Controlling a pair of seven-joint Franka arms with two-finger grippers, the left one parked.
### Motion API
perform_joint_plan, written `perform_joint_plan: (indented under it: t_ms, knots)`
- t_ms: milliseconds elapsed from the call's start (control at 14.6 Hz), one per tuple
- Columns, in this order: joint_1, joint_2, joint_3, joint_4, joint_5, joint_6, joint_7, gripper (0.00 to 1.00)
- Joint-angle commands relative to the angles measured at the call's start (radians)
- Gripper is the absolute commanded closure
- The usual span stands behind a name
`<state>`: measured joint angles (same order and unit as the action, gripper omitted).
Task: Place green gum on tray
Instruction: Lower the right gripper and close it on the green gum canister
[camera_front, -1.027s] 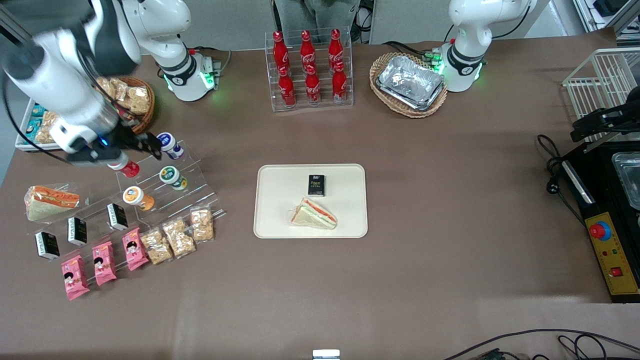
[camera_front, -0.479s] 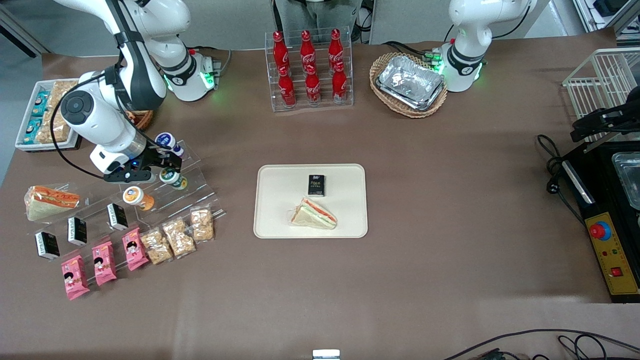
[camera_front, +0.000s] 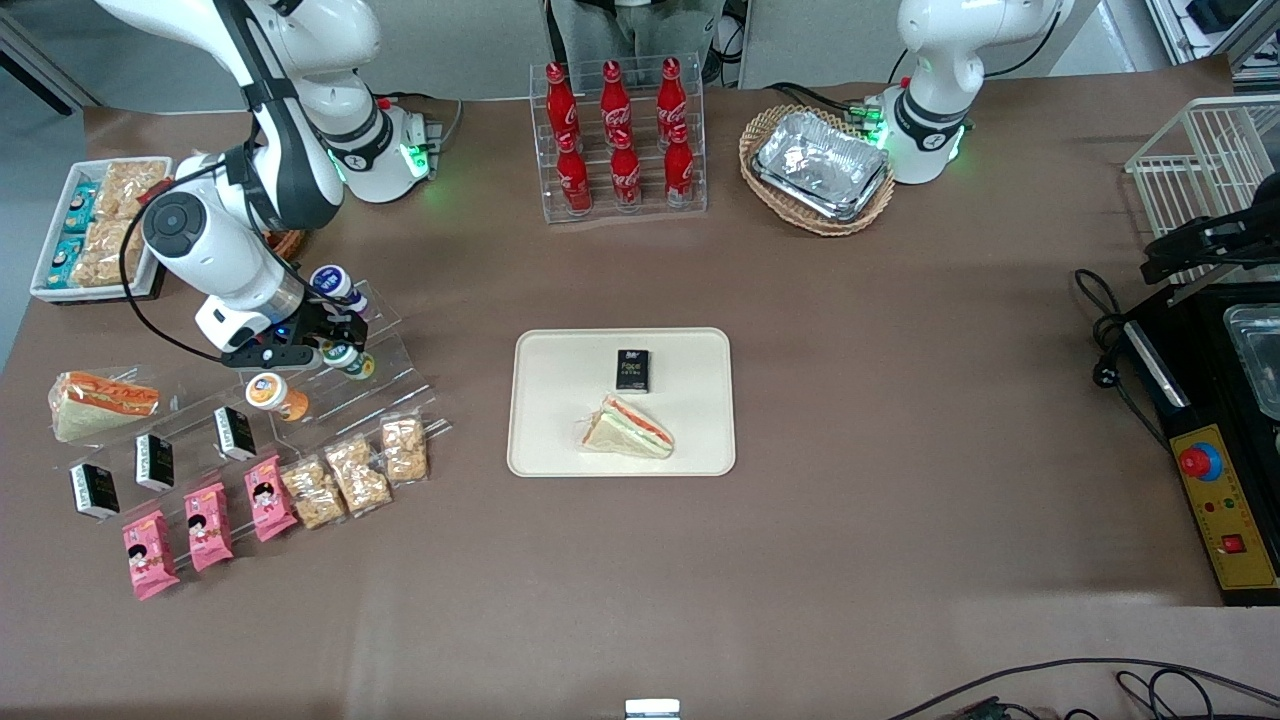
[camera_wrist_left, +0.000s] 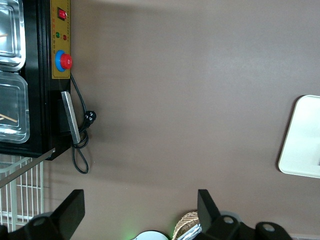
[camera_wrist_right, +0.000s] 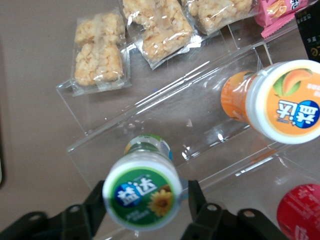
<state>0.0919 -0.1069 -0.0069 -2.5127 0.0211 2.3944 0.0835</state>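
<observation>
Right now your black two-finger gripper (camera_wrist_right: 142, 212) stands with its fingers (camera_wrist_right: 97, 202) spread, one on each side of the small round green-lidded gum jar (camera_wrist_right: 142, 192), not yet pinching it. The jar lies tilted on the clear acrylic stepped rack (camera_wrist_right: 210, 135), lid end toward the wrist, long axis running down between the fingers. The cream-white rectangular tray (camera_front: 560, 440) waits well apart, toward the parked arm's end.

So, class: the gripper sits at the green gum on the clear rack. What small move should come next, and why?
Probably close the gripper: its open fingers flank the green gum, which rests on the acrylic rack, not yet gripped, away from the tray.
</observation>
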Motion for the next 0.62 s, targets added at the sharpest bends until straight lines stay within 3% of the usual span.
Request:
perform_joint_plan:
  t_ms: [0,342,548]
  knots:
    - [0.002,0.024,0.001,0.002,0.008,0.037,0.005,0.6]
    - [0.0,-0.035,0.001,0.023,0.013,0.016,-0.008,0.81]
    - [0.0,-0.175,0.001,0.131,0.011,-0.229,-0.01,0.84]
